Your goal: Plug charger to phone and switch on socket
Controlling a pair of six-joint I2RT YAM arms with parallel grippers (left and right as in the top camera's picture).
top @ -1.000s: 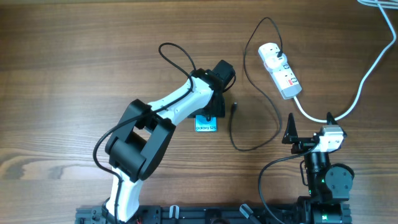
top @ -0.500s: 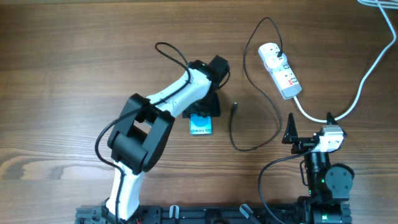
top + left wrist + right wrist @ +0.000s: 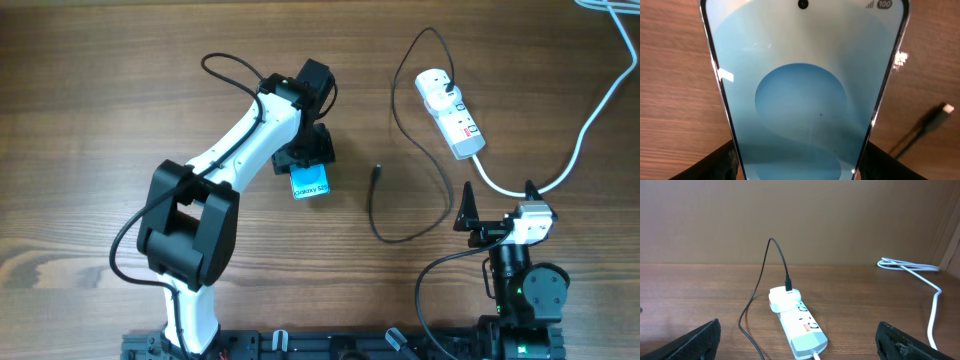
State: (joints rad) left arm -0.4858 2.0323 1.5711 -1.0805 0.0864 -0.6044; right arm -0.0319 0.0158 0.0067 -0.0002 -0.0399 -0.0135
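1. The left gripper (image 3: 308,165) is clamped on the phone (image 3: 311,183). In the left wrist view its dark fingers (image 3: 715,161) press against both long edges of the cyan screen.
2. Seen from overhead, the phone's lettered short edge points to 6 o'clock, and its 12 o'clock end is hidden under the gripper.
3. The charger (image 3: 376,176) lies at 3 o'clock of the phone, apart from it, with bare table (image 3: 100,100) between them. Its plug tip (image 3: 945,107) rests on the wood.
4. The black cable loops toward 6 o'clock, then up to the white adapter on the socket (image 3: 455,120), at 2 o'clock of the plug tip.
5. The thick white cord (image 3: 590,120) leaves the socket's 5 o'clock end and curves off to the table's 1 o'clock edge.
6. The right gripper (image 3: 498,208) stands at 6 o'clock of the socket, jaws spread wide and holding nothing.
7. Wide bare wood stretches toward 9 o'clock of the left arm.
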